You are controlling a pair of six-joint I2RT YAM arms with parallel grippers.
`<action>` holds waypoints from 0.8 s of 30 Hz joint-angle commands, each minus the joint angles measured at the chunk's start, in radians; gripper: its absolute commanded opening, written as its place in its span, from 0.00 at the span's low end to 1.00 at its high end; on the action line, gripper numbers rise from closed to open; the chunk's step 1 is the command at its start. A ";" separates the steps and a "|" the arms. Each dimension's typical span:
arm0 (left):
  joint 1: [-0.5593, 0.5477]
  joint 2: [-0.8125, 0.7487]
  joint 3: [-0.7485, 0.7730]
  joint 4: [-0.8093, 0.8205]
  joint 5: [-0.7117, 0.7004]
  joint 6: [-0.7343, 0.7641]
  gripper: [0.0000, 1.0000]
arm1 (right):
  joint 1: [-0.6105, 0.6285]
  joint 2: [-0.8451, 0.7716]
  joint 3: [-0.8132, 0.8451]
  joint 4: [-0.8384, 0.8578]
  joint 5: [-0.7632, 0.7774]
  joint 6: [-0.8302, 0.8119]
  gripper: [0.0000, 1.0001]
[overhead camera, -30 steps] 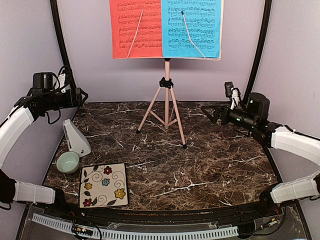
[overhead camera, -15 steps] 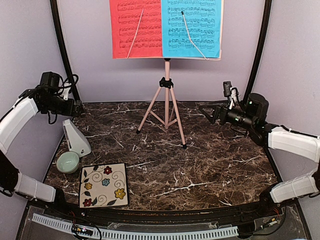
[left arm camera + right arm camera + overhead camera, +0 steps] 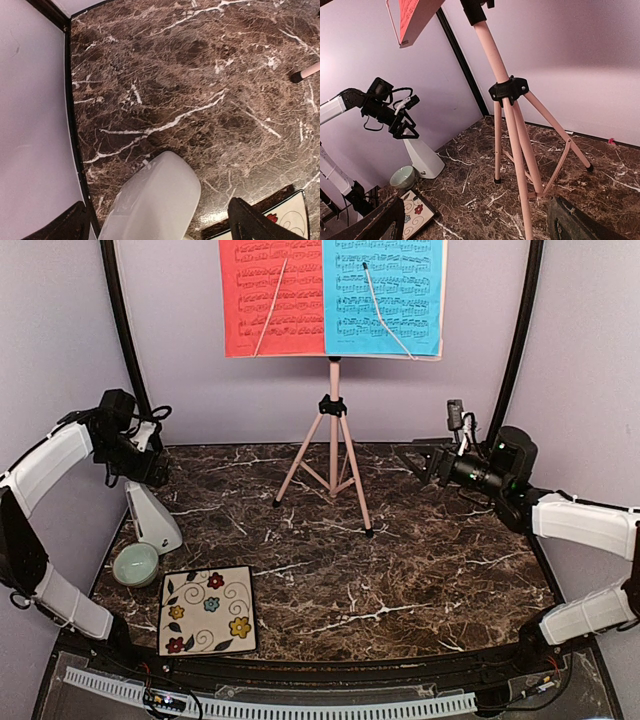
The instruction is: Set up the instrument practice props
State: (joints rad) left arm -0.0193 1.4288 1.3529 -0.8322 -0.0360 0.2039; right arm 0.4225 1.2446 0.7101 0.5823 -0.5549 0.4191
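The pale pink tripod music stand [image 3: 333, 435] stands at the back centre of the marble table [image 3: 400, 560], with a red sheet [image 3: 271, 298] and a blue sheet [image 3: 385, 298] of music on its desk. The stand also shows in the right wrist view [image 3: 512, 130]. The white pyramid metronome [image 3: 152, 516] stands at the left edge. My left gripper [image 3: 150, 472] hovers open just above its top; the metronome [image 3: 150, 200] lies between and below the fingers [image 3: 250, 222]. My right gripper [image 3: 420, 462] is open and empty in the air, right of the stand.
A pale green bowl [image 3: 135, 564] sits in front of the metronome. A square floral tile [image 3: 207, 610] lies at the front left. Purple walls and black frame posts [image 3: 122, 330] close in the back and sides.
My left gripper has turned and come down to just above the metronome's top. My right gripper has shifted slightly left and tilted.
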 commanded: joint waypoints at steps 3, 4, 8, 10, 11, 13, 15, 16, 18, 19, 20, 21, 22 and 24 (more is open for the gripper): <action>0.033 -0.056 -0.091 0.052 -0.120 -0.027 0.99 | -0.004 0.017 0.019 0.099 -0.036 0.048 1.00; 0.042 -0.067 -0.111 0.064 -0.125 -0.050 0.99 | -0.004 0.021 0.019 0.105 -0.040 0.052 1.00; 0.052 -0.084 -0.196 0.111 -0.157 -0.185 0.99 | -0.004 0.031 0.021 0.115 -0.044 0.061 1.00; 0.053 -0.096 -0.239 0.144 -0.189 -0.292 0.99 | -0.004 0.032 0.020 0.116 -0.043 0.065 1.00; 0.052 -0.102 -0.263 0.158 -0.211 -0.355 0.99 | -0.004 0.030 0.020 0.116 -0.040 0.066 1.00; 0.052 -0.114 -0.282 0.155 -0.221 -0.466 0.96 | -0.004 0.025 0.019 0.114 -0.032 0.067 1.00; 0.053 -0.153 -0.329 0.198 -0.176 -0.544 0.92 | -0.004 0.021 0.016 0.113 -0.026 0.068 1.00; 0.051 -0.182 -0.357 0.241 -0.167 -0.579 0.89 | -0.004 0.023 0.014 0.114 -0.023 0.070 1.00; 0.050 -0.228 -0.403 0.312 -0.147 -0.631 0.83 | -0.004 0.026 0.016 0.114 -0.025 0.074 1.00; 0.048 -0.232 -0.409 0.319 -0.148 -0.651 0.80 | -0.003 0.029 0.017 0.114 -0.025 0.075 1.00; 0.039 -0.227 -0.406 0.319 -0.156 -0.663 0.79 | -0.004 0.029 0.017 0.114 -0.024 0.075 1.00; 0.024 -0.220 -0.397 0.316 -0.175 -0.665 0.79 | -0.004 0.029 0.017 0.113 -0.022 0.077 1.00; 0.007 -0.208 -0.385 0.308 -0.204 -0.668 0.79 | -0.004 0.030 0.017 0.112 -0.020 0.079 1.00; -0.032 -0.187 -0.365 0.306 -0.245 -0.672 0.75 | -0.003 0.029 0.016 0.108 -0.016 0.079 1.00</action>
State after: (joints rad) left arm -0.0002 1.2251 0.9615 -0.5606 -0.2016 -0.3935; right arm 0.4225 1.2736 0.7101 0.6510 -0.5823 0.4881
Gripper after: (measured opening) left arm 0.778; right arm 0.999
